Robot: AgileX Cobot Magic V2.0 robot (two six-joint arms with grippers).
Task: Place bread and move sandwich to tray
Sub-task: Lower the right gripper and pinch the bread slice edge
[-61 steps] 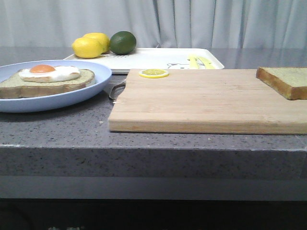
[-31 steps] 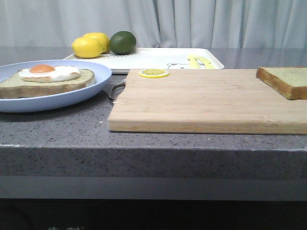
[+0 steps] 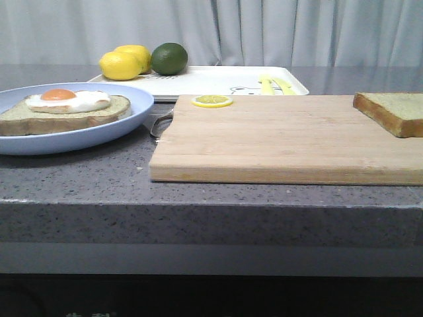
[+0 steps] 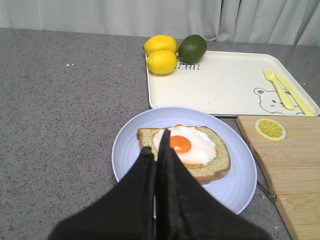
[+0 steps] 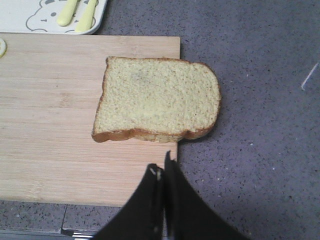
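While both grippers hung closed and empty, I saw the left gripper (image 4: pixel 159 145) over the sandwich (image 4: pixel 185 150). Right gripper (image 5: pixel 162 172) hovered beside the bread (image 5: pixel 157 100), overhanging the cutting board (image 5: pixel 50 125).

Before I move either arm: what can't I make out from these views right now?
- Bread: front view's right edge cuts it off; right wrist view shows it overhanging the cutting board.
- Plate: left edge cropped in front view.
- Left tool: hides part of the egg slice and plate in its wrist view.
- Neither arm appears in front view.
- Metal utensil between plate and board: mostly hidden.
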